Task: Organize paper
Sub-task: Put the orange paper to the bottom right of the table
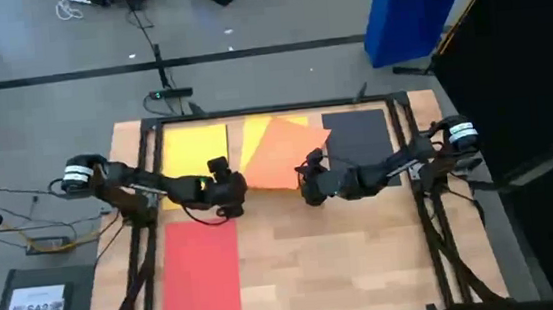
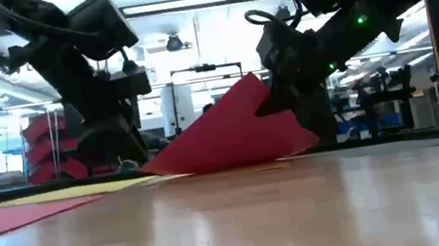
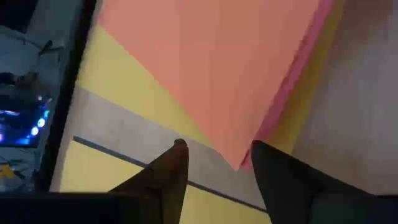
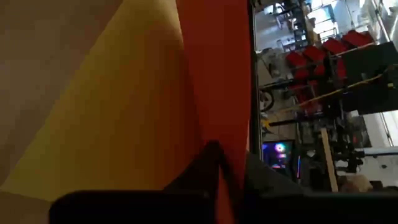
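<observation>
An orange sheet [image 1: 282, 155] lies askew at the table's far middle, partly over a yellow sheet [image 1: 252, 137]. Its right side is raised in the low view [image 2: 234, 129], while its left corner [image 2: 152, 170] rests on the table. My right gripper [image 1: 308, 169] is shut on that raised side. My left gripper [image 3: 217, 155] stands open just left of it, one finger on each side of the orange sheet's near corner [image 3: 239, 163], and I cannot tell whether it touches. A second yellow sheet [image 1: 196, 147], a black sheet [image 1: 357, 133] and a red sheet [image 1: 201, 272] lie flat. My right gripper pinches the orange sheet's right edge [image 4: 229, 163] between its two shut fingers, coming from the table's right and slanting slightly down. That side is lifted [image 2: 252, 79] and the sheet slopes down to its left part on the table.
Dark frame rails [image 1: 151, 216] run along both sides of the wooden table top [image 1: 346, 259]. The near right part of the wood is bare. A blue bin [image 1: 410, 13] stands on the floor beyond the far right corner.
</observation>
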